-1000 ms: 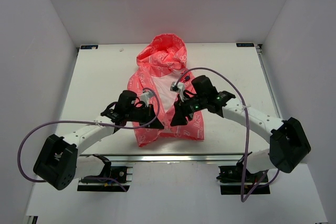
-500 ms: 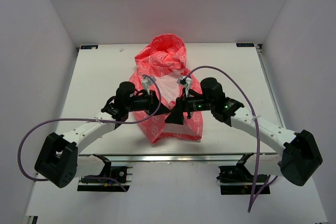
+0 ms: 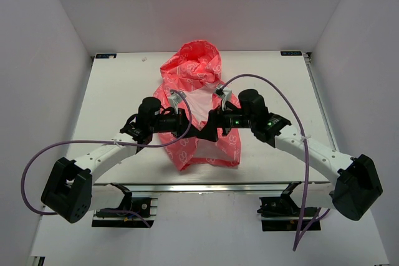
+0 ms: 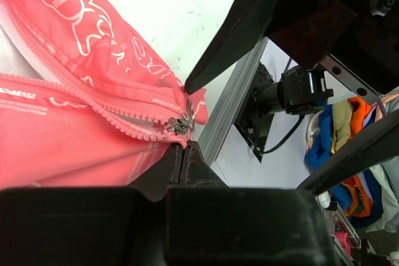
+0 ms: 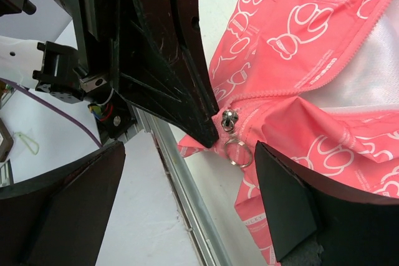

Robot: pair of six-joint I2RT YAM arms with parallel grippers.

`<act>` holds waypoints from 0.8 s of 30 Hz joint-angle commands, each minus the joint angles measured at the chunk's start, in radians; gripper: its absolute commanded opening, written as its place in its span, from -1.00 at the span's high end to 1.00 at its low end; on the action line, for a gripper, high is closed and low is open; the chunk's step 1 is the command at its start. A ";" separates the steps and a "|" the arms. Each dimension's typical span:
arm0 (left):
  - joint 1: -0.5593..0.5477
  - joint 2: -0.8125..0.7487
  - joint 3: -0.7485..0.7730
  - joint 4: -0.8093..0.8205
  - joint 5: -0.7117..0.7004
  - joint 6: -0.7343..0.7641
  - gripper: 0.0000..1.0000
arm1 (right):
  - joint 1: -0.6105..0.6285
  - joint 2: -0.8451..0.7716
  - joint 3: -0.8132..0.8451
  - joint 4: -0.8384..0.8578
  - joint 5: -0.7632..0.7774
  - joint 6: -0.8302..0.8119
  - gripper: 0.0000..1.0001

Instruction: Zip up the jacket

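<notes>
**White table (image 3: 112, 104), jacket (image 3: 184, 151) at centre: zip engaged at the hem, pull not yet taken**

We show the jacket lying mid-table, its front hem held up off the table, hood (image 3: 199, 60) toward the far side. Its front is open in a V over the white lining. Both rows of teeth (image 4: 81, 98) meet at the hem. There the slider (image 5: 229, 119) sits at the very bottom of the track, with its ring (image 5: 237, 153) dangling just below.

The left gripper (image 4: 182, 157) is clenched on the hem fabric directly under the slider, anchoring the base of the zip. The right gripper (image 5: 190, 147) is spread wide, one finger on either side of slider and ring. As far as we can tell it grips neither. Seen from above, the two grippers come tip to tip over the hem.

We judge the step in hand to be taking the pull; closing the track has not begun. The next move calls for the right fingers to close on the ring or the slider, a small and loose target. They must then draw it along the teeth toward the hood while the left grip holds the hem taut. If the hem goes slack, the thin cloth could bunch or catch in the slider.
</notes>
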 commanded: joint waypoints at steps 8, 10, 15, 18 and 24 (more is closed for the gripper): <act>-0.004 -0.034 0.031 -0.010 0.018 0.017 1.00 | -0.006 0.044 0.035 0.013 -0.092 -0.021 -0.79; -0.004 -0.029 0.034 -0.010 0.012 0.016 1.00 | -0.006 0.049 0.027 0.025 -0.140 -0.015 -0.78; -0.004 -0.026 0.031 0.007 0.001 0.003 1.00 | -0.006 0.050 -0.008 0.062 -0.169 0.011 -0.67; -0.004 -0.024 0.029 -0.001 -0.014 0.002 1.00 | -0.006 0.033 -0.014 0.067 -0.172 0.028 -0.63; -0.004 -0.027 0.020 0.005 -0.036 -0.009 1.00 | -0.006 0.019 -0.025 0.058 -0.172 0.051 -0.63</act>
